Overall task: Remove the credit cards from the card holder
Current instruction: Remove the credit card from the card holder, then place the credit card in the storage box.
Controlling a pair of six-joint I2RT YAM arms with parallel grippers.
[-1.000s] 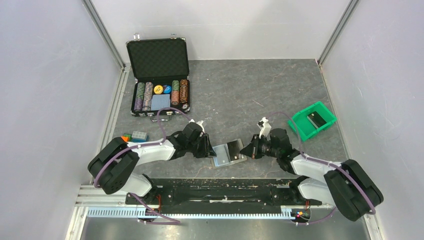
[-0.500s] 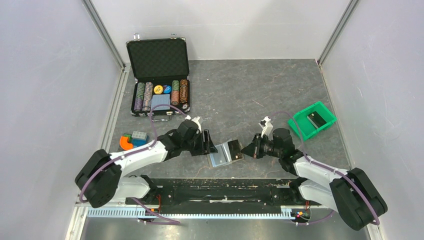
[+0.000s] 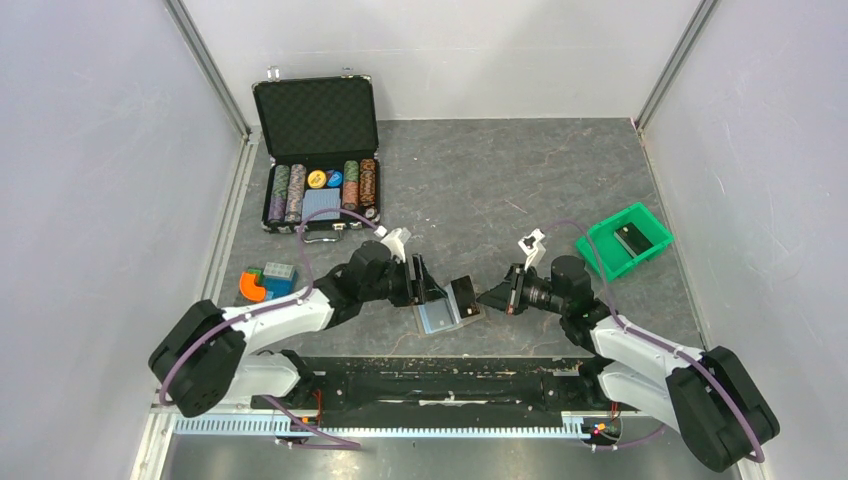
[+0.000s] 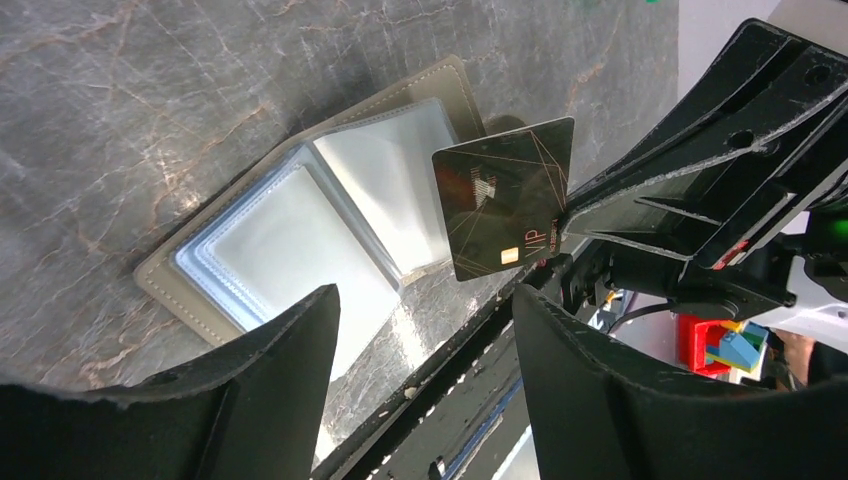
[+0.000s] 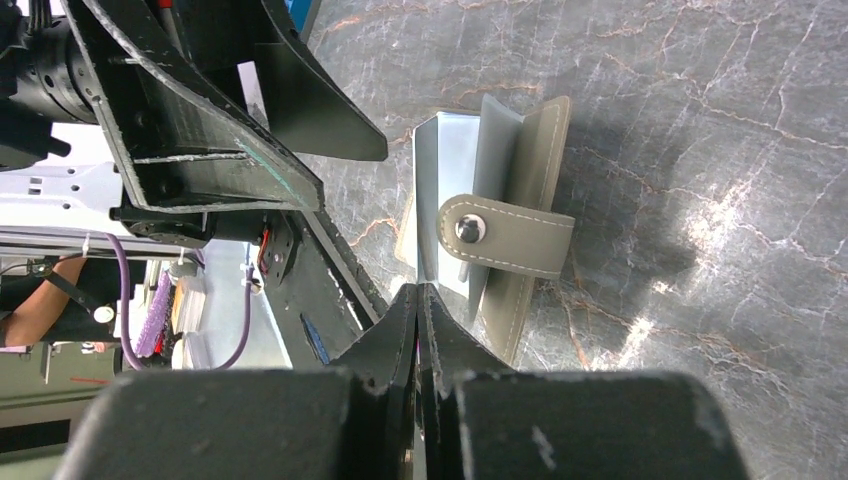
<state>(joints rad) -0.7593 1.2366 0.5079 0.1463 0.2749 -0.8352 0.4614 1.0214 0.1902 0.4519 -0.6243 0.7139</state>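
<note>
The tan card holder (image 3: 440,318) lies open on the table, its two pale-blue sleeves facing up in the left wrist view (image 4: 320,210). My right gripper (image 3: 497,297) is shut on the edge of a dark card (image 3: 465,295) with gold lines and "VIP" (image 4: 505,195), and holds it tilted over the holder's right half. In the right wrist view the shut fingers (image 5: 418,290) point at the holder's tan back and snap strap (image 5: 505,235). My left gripper (image 3: 428,285) is open and empty just left of the holder, its tips (image 4: 425,295) above its near edge.
An open black chip case (image 3: 318,150) stands at the back left. A green bin (image 3: 655,222) with a dark item inside stands at the right. Coloured blocks (image 3: 265,280) lie by the left arm. The black base rail (image 3: 440,385) runs just in front of the holder.
My left gripper has risen at the holder's left side. The holder has shifted a little left. The dark card now stands out from it in my right gripper.
</note>
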